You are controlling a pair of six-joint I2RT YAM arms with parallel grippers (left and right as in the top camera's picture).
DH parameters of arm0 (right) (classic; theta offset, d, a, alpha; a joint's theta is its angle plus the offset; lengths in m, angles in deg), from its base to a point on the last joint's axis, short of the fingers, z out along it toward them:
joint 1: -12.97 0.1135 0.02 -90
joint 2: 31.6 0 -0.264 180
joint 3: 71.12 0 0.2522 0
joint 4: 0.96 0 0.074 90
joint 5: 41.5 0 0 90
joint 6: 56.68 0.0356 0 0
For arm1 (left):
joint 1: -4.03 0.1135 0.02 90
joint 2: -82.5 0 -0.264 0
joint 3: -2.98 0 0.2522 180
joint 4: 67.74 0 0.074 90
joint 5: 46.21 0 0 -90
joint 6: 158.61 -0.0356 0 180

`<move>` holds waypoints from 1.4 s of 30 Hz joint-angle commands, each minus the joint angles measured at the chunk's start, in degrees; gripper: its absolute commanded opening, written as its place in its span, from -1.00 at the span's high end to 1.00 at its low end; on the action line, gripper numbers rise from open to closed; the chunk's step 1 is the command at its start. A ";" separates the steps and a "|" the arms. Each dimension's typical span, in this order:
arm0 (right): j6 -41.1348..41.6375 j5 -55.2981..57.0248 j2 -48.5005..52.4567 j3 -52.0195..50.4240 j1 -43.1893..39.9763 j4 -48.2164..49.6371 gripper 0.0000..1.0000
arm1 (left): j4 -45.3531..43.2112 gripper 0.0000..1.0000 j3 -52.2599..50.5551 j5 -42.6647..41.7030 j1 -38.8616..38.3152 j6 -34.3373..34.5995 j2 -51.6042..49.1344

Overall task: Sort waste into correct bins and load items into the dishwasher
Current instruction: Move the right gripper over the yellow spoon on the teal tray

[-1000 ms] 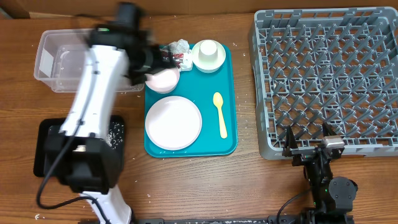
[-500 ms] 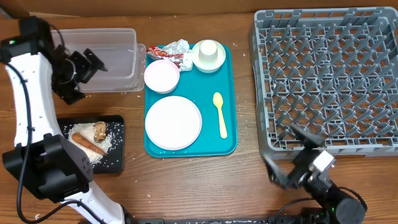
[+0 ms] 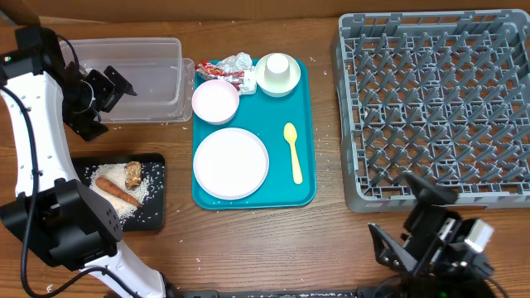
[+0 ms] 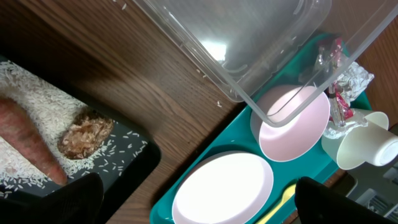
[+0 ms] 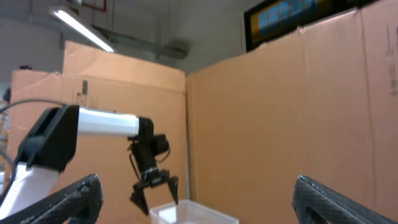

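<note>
My left gripper (image 3: 103, 93) is open and empty over the left end of the clear tub (image 3: 145, 74). The black tray (image 3: 153, 207) holds the orange stick (image 3: 116, 192), the brown chunk (image 3: 132, 172) and rice. On the teal tray lie the plate (image 3: 231, 163), a bowl (image 3: 216, 101), the cup (image 3: 277, 73), the yellow spoon (image 3: 293, 151), the crumpled napkin (image 3: 239, 60) and the wrapper (image 3: 243, 79). The left wrist view shows the tub (image 4: 249, 43), bowl (image 4: 292, 121) and plate (image 4: 224, 193). My right gripper (image 3: 407, 219) is open and empty, in front of the grey rack (image 3: 439, 103).
The teal tray (image 3: 308, 132) sits mid-table between tub and rack. Rice grains are scattered on the wood near the tub. The right wrist view faces cardboard walls (image 5: 292, 112) and shows my left arm (image 5: 93, 121) over the tub.
My left arm swung from over the teal tray to the far left, uncovering the black tray. My right arm pulled back from the rack's front edge and tilted.
</note>
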 commanded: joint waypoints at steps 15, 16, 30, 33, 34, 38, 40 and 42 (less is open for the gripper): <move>-33.20 -14.05 57.35 61.31 3.21 -60.50 -1.00 | -0.04 -1.00 1.18 0.15 -0.17 -0.09 1.92; -34.58 -12.74 60.39 64.15 4.63 -63.78 -1.00 | -0.02 -1.00 1.18 0.15 -0.17 -0.09 1.92; -40.72 34.32 92.45 74.88 32.79 -94.33 -1.00 | -0.04 -1.00 1.18 0.15 -0.17 -0.09 1.92; -40.35 29.42 96.37 74.86 33.88 -94.53 -1.00 | -0.04 -1.00 1.18 0.15 -0.17 -0.09 1.92; -40.35 27.12 97.29 74.84 34.16 -94.55 -1.00 | -0.04 -1.00 1.18 0.15 -0.17 -0.09 1.92; -40.35 23.98 99.12 74.44 34.21 -92.76 -1.00 | -0.04 -1.00 1.18 0.15 -0.17 -0.11 1.92; -39.36 24.17 99.56 74.44 34.03 -90.99 -1.00 | -0.04 -1.00 1.18 0.15 -0.17 -0.09 1.92; -35.26 25.33 99.95 74.44 33.75 -88.63 -1.00 | -0.04 -1.00 1.18 0.15 -0.17 -0.11 1.92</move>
